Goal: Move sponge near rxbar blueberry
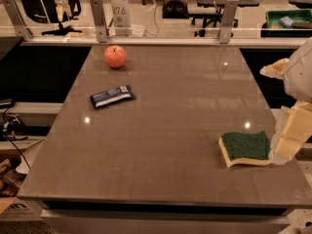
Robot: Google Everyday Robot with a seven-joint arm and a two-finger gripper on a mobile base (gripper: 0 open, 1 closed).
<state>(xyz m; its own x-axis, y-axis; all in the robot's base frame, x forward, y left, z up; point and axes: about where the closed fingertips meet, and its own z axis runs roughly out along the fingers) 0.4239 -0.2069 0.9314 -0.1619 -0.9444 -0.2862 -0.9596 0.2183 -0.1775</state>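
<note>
The sponge, dark green on top with pale yellow foam below, lies flat near the table's right front edge. The rxbar blueberry, a dark blue wrapper with white patches, lies on the left half of the table, far from the sponge. My gripper is at the right edge of the view, just to the right of the sponge and close to its right end. The pale arm rises above it.
A red-orange apple sits at the back left of the grey table, behind the bar. A rail with metal posts runs along the table's far edge. Office chairs and a green bin stand beyond it.
</note>
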